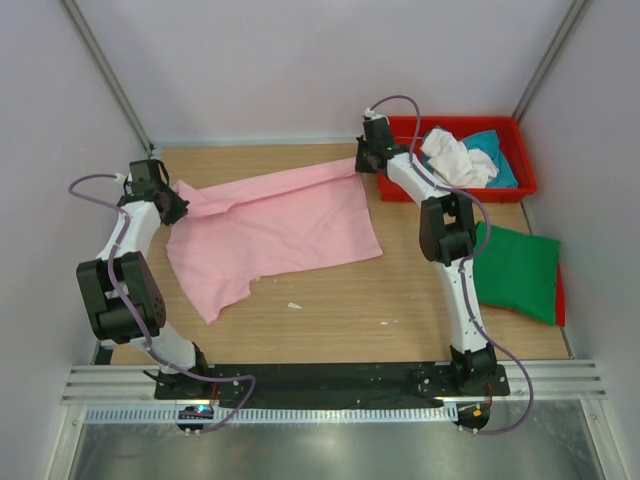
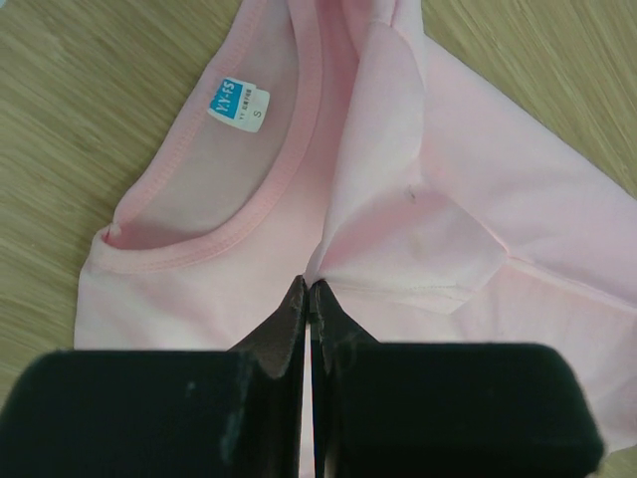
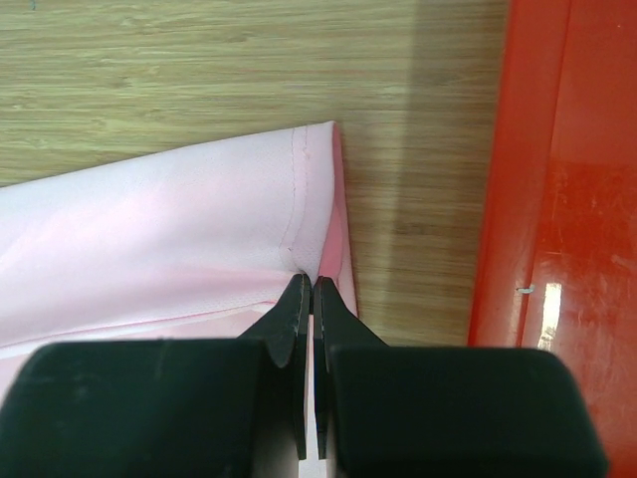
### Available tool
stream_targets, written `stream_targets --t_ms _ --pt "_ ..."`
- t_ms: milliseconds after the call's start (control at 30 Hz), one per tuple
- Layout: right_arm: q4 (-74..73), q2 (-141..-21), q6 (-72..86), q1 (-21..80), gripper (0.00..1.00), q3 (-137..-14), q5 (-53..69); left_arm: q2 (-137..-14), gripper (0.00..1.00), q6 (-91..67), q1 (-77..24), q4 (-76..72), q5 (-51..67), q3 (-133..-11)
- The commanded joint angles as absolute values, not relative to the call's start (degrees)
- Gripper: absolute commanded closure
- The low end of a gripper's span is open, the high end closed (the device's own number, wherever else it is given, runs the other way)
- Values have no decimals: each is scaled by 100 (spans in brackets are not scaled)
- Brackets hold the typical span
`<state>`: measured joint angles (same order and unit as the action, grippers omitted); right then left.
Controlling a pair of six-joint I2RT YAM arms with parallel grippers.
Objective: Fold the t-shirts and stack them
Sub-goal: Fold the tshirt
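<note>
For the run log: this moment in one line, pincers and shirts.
left pincer: shut on pink t-shirt, collar end | right pincer: shut on its hem corner | green t-shirt: folded, right

Left claw (image 2: 310,289) pinching pink t-shirt (image 2: 398,219) fold

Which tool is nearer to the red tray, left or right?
Right. The right tool grips a corner of the pink t-shirt just beside the red tray; the left tool holds its neck end, far away.

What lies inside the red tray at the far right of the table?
A crumpled white t-shirt lies on a teal t-shirt inside the red tray. Whatever sits beneath them is covered.
</note>
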<state>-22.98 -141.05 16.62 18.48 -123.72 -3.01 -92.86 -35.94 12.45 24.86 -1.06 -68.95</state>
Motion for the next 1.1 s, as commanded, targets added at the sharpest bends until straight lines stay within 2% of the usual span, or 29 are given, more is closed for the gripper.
stream_targets --t_ms 0,1067 --pt "-2355 -13808 1617 1837 99 -12349 -439 -9211 100 -3990 1292 2566 -527 -6864" --pt "-2725 -13588 1617 1846 99 -12032 -246 -9351 100 -4438 1389 2417 -334 -6416"
